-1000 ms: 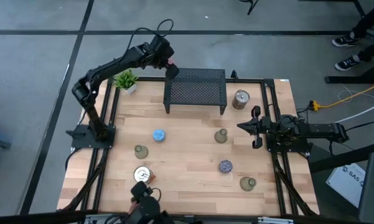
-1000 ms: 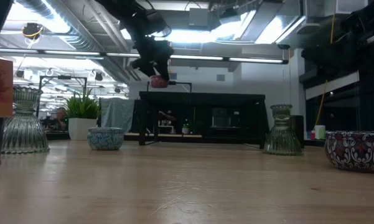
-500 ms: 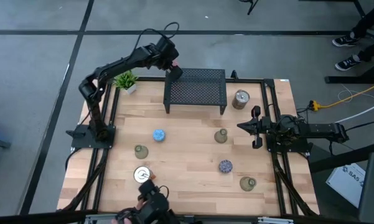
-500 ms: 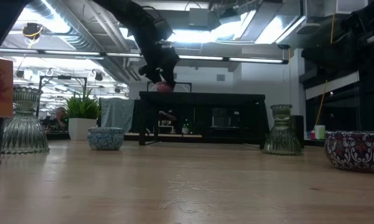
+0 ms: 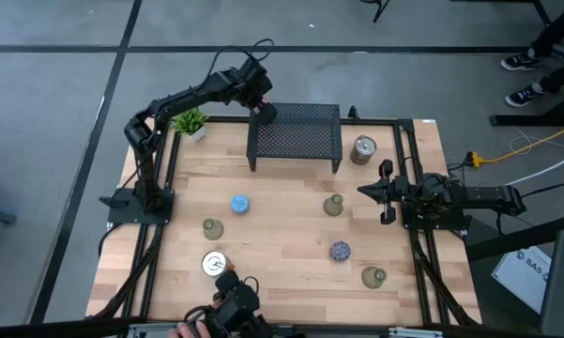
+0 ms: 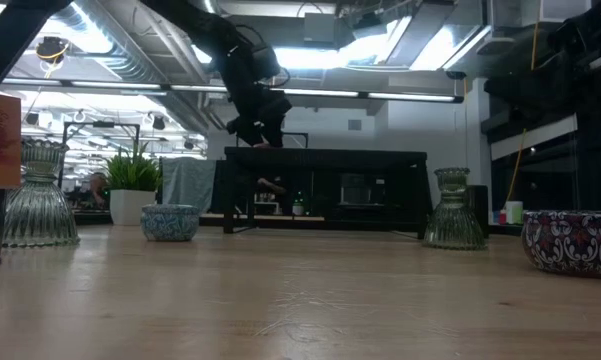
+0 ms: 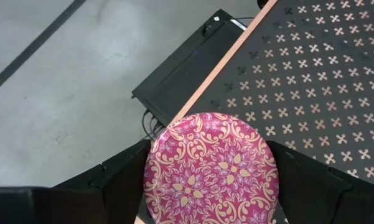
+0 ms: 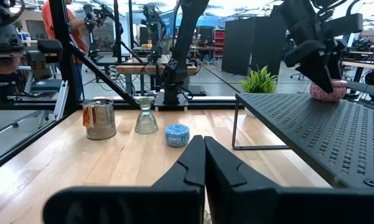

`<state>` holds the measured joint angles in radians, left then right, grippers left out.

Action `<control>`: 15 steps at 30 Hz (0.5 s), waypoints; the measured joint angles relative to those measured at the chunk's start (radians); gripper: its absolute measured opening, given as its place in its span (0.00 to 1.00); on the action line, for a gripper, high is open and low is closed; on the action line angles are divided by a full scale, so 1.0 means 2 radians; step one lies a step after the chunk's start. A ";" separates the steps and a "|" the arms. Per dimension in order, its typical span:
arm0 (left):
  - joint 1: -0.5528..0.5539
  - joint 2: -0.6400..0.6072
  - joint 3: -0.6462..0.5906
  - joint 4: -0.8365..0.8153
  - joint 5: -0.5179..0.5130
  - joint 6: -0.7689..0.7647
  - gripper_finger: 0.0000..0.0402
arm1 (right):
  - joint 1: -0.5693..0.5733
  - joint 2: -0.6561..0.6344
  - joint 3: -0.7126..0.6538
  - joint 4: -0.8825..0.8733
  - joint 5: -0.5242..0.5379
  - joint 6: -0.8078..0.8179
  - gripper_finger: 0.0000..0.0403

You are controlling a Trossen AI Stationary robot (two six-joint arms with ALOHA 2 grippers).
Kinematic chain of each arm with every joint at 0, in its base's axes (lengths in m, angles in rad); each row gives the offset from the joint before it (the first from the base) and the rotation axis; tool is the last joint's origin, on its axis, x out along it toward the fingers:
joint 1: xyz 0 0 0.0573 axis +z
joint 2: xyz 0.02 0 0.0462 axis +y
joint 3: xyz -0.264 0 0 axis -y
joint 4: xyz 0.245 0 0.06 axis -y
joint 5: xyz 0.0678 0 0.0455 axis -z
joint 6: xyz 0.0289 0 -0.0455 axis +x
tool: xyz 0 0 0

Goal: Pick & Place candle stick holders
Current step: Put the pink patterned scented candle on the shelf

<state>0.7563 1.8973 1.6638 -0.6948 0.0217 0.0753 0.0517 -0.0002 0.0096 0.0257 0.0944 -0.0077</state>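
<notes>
**Pink holder lowered to the rack's corner**

The left gripper (image 5: 260,105) grips the pink candle stick holder (image 7: 211,167) from both sides, one dark finger (image 7: 121,180) pressed to each flank of its patterned round top. Compared with a second ago it has travelled from outside the black wire-mesh rack (image 5: 296,131) toward it and dropped: in the low view the holder hung clearly above the rack's top then, and now the gripper (image 6: 257,128) sits right down at the top surface, hiding the holder. The right wrist view shows the pink holder (image 8: 327,89) at the rack's far corner, on or just above the mesh; I cannot tell if it touches.

The right gripper (image 5: 373,192) lies beside the rack's right front leg area, over the table (image 5: 282,253), fingers pressed together, unmoved since the earlier frames.

The other holders have not shifted. Measured from the rack:
- silver holder (image 5: 362,149), just off its right end
- light blue holder (image 5: 240,204), in front of its left half
- glass-like olive holder (image 5: 333,206), in front of its right end
- another olive holder (image 5: 212,228), further forward on the left
- speckled dark blue holder (image 5: 340,251), well forward on the right
- shiny holder (image 5: 214,264) and an olive one (image 5: 374,276), nearest the front edge

The potted plant (image 5: 190,121) stands just left of the rack
</notes>
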 joint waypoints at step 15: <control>0.000 0.002 -0.001 0.013 0.013 0.000 0.73 | 0.000 0.000 0.000 0.000 0.000 0.000 0.00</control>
<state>0.7555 1.9007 1.6627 -0.6693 0.0486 0.0761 0.0517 -0.0002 0.0096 0.0258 0.0944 -0.0078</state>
